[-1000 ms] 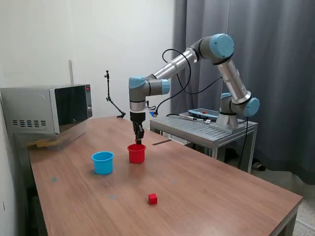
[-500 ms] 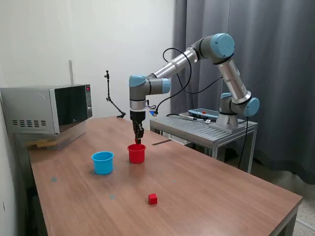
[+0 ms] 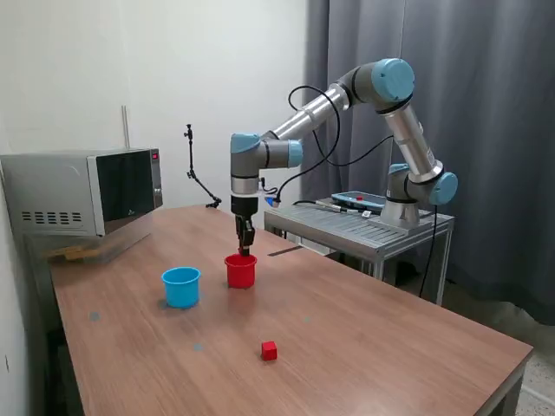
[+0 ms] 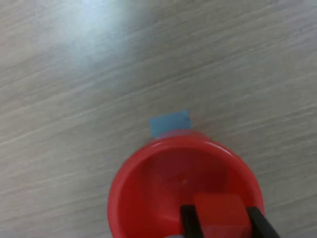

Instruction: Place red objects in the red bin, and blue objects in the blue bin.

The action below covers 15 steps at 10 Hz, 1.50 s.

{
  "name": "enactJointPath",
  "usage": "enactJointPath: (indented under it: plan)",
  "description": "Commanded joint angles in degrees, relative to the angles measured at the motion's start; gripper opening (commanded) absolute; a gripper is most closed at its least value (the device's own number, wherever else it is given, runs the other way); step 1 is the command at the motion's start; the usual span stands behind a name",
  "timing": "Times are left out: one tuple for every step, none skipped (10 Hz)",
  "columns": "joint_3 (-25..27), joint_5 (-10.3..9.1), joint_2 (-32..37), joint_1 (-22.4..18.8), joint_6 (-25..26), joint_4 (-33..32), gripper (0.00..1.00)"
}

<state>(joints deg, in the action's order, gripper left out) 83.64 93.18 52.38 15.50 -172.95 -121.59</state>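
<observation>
Red cube pinched in claw, over red bin

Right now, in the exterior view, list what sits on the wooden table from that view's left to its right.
Microwave → blue bin → red bin, with the gripper holding a red cube above it → loose red cube.

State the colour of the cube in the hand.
Bright red cube, clearest in the wrist view.
</observation>
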Motion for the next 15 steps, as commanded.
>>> enactJointPath:
  plan:
    - [0.29,-0.10,0.01,0.06,0.07,-0.14,0.00]
    - [0.21,-0.10,0.01,0.06,0.07,-0.14,0.00]
    - [0.21,-0.10,0.01,0.06,0.07,-0.14,0.00]
    - [0.29,-0.10,0.01,0.06,0.07,-0.14,1.00]
    - [0.29,-0.10,0.01,0.06,0.07,-0.14,1.00]
    - [0.29,-0.10,0.01,0.06,0.07,-0.14,1.00]
    - [0.29,-0.10,0.01,0.06,0.07,-0.14,1.00]
    - [0.29,-0.10,0.01,0.06,0.07,-0.14,1.00]
    - [0.21,-0.10,0.18,-0.03,0.33,-0.14,1.00]
    - [-0.23,-0.19,0.36,-1.68,2.69,-0.14,1.00]
    - [-0.93,-0.28,0.18,-5.00,9.23,-0.14,1.00]
    - [-3.81,-0.19,-0.51,-8.17,16.26,0.03,1.00]
    - [-6.27,-0.19,-3.04,-12.46,19.64,-0.05,1.00]
    - [-8.82,-0.28,-6.03,-15.55,19.67,0.03,1.00]
    - [-11.72,-0.45,-8.23,-17.50,19.58,0.56,1.00]
